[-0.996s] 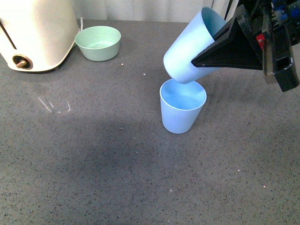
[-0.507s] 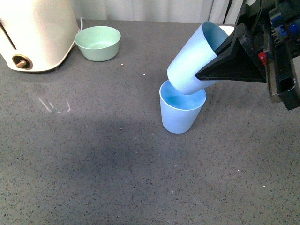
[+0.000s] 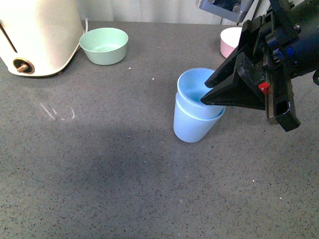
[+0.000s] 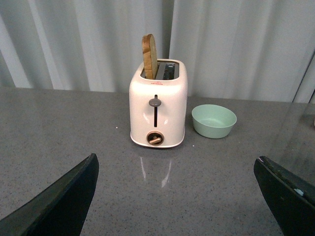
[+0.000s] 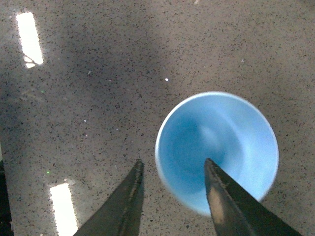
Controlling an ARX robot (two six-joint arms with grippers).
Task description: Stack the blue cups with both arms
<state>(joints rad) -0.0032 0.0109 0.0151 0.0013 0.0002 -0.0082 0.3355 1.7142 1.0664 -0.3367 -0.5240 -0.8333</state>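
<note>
- One light blue tapered plastic cup (image 3: 199,92) sits nested inside a second identical light blue cup (image 3: 192,128), near the middle of the speckled dark grey tabletop (image 3: 99,174). The inner cup leans slightly, so its rim stands above the outer rim.
- The right black pincer (image 3: 205,92) straddles the near-side rim of the inner cup: one finger lies inside the cup, the other outside. The right wrist view shows the two fingers (image 5: 224,196) narrowly spread with the wall between them; whether they press on the wall cannot be told.
- The bulk of the right arm (image 3: 271,64) stands to the right of the stack and partly screens a pink bowl (image 3: 230,40) behind it.
- A mint green bowl (image 3: 104,45) stands well apart at the far left, just beside a cream toaster (image 3: 35,35) holding a slice of bread (image 4: 149,56).
- The left pincer (image 4: 177,206) is spread wide over bare tabletop, holding nothing.
</note>
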